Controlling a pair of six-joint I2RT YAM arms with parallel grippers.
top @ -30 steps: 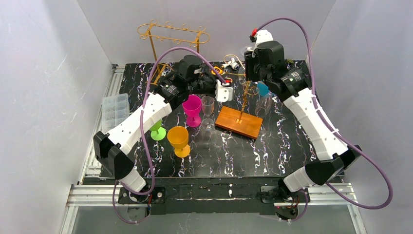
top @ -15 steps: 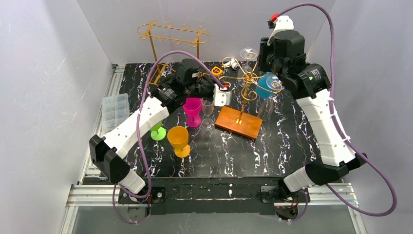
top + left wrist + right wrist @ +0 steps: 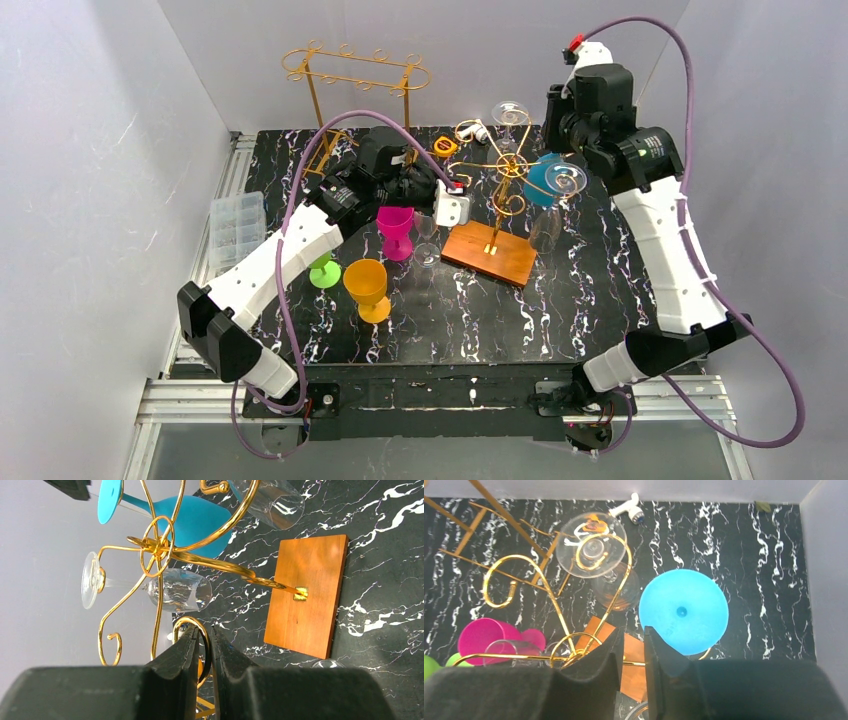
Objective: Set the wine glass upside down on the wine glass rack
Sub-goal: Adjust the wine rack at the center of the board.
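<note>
One rack loop [image 3: 189,618] hides, seemingly pinched, inside the left end effector [image 3: 204,629].

Gold rack [image 3: 511,165], teal glass [image 3: 541,182], black marbled table [image 3: 450,315]

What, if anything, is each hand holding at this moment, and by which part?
The left hand appears to pinch the rack by one gold curl. The right hand holds nothing; its fingers stand slightly apart above the rack.
</note>
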